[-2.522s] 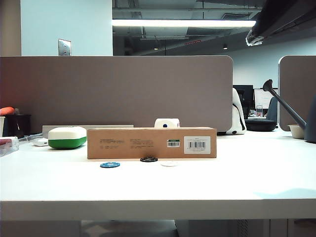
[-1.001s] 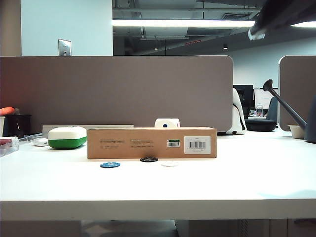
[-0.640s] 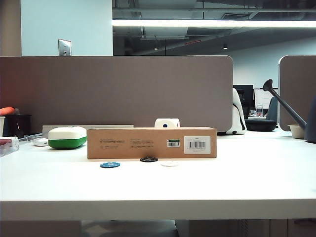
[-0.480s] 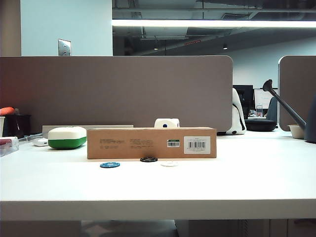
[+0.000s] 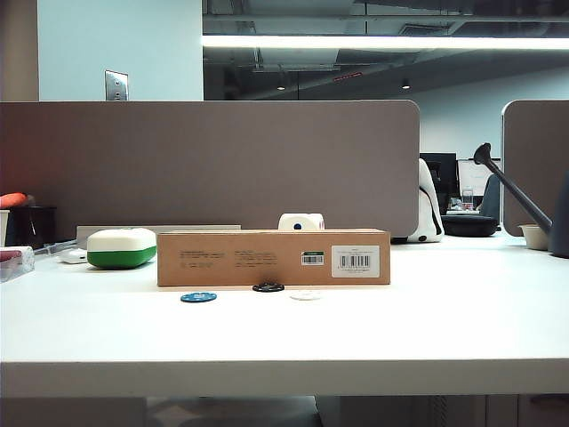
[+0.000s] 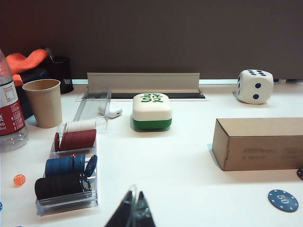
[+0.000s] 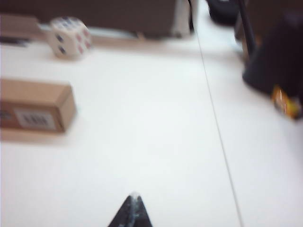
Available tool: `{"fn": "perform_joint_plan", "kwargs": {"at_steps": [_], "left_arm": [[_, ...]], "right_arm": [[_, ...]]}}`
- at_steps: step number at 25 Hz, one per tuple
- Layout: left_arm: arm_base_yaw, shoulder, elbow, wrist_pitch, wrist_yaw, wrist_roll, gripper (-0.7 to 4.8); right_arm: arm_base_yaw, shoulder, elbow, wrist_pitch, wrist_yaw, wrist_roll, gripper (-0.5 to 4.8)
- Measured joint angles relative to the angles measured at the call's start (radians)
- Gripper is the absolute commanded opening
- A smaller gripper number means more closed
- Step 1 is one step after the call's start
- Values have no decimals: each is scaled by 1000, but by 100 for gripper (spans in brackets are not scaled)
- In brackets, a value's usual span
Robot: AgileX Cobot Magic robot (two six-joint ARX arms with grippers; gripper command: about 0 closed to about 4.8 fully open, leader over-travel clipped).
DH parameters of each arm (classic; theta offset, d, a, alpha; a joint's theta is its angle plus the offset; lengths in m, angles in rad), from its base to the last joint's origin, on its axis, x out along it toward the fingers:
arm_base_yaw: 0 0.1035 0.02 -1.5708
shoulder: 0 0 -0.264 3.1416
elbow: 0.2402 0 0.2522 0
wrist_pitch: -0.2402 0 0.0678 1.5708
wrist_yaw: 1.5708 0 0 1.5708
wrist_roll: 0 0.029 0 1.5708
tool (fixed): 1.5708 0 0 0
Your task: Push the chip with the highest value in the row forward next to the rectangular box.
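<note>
Both claws are pinched to a narrow point and hold nothing. Left gripper (image 6: 133, 213) hangs above bare white table (image 5: 400, 329), near a clear tray of chips (image 6: 66, 182). Right gripper (image 7: 134, 213) hangs over bare table too, well apart from the end of the rectangular box (image 5: 273, 258); that view is blurry. Neither claw shows in the exterior view.

3 chips make the row in front of the box. The black chip (image 5: 268, 287) sits in the middle, just beside the front of the box; I cannot tell if it touches. The blue chip (image 5: 197, 297) and the white chip (image 5: 305, 295) sit a bit closer to the camera. A white-and-green case (image 5: 122, 247) sits to the left of the box, and a white dice (image 5: 300, 221) sits behind it.
</note>
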Motion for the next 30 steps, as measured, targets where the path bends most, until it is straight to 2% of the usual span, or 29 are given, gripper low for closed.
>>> {"fn": "perform_joint_plan", "kwargs": {"at_steps": [5,13,18,22,30], "left_arm": [[0,0,0,0,1,0,-5],[0,0,0,0,1,0,-5],[0,0,0,0,0,0,-5],[0,0,0,0,1,0,-5],[0,0,0,0,1,0,-5]], "right_arm": [[-98,-38,-135,85,-97,41,-9],[-145,-198,-266,203,-102,42,-9],[-151,-293,-318,215,-101,47,-9],[-150,-336,-402,306,-101,84,-9],[-150,-403,-402,320,-103,108,-9]]}}
